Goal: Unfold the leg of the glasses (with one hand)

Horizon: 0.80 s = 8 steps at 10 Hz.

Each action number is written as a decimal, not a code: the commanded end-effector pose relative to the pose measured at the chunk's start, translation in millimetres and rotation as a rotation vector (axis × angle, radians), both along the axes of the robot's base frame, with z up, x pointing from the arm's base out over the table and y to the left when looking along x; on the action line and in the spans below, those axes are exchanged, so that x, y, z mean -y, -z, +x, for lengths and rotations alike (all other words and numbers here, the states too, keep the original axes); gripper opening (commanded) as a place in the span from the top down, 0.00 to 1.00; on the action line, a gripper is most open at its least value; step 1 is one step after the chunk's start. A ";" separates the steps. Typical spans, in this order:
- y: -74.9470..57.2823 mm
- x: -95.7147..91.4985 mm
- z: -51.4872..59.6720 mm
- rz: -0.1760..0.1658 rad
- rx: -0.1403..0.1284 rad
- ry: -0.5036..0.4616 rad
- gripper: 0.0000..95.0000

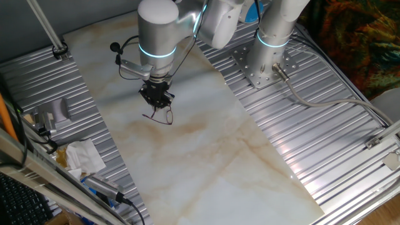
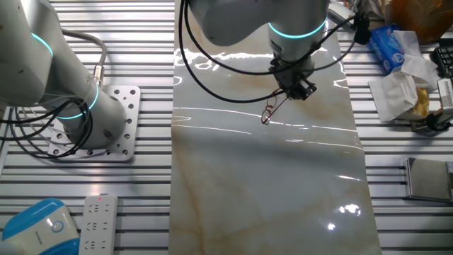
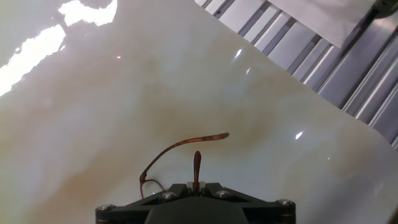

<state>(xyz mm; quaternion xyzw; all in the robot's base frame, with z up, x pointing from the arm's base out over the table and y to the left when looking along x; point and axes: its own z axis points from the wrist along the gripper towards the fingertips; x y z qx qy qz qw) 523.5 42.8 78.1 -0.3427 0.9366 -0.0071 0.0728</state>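
The glasses (image 1: 160, 117) are a thin reddish-brown wire frame hanging just below my gripper (image 1: 157, 100) over the pale marble tabletop. In the other fixed view the glasses (image 2: 268, 113) dangle down-left of the gripper (image 2: 292, 88). In the hand view the gripper (image 3: 196, 185) is shut on one slim arm that sticks straight out between the fingers. The other arm of the glasses (image 3: 180, 144) curves away to the upper right, and part of a lens rim shows at the lower left. I cannot tell whether the frame touches the table.
Ribbed metal panels (image 1: 300, 119) flank the marble slab (image 1: 206, 162) on both sides. A second arm's base (image 1: 272, 44) stands at the back. Crumpled paper (image 1: 84, 156) and small items lie on the left panel. A power strip and a blue device (image 2: 42, 223) lie near the other base.
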 end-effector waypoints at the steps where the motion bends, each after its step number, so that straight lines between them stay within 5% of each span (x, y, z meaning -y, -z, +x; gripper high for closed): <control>1: -5.3 3.5 -2.8 -0.004 -0.002 0.023 1.00; 8: -20.1 15.4 -9.9 -0.018 -0.020 0.068 1.00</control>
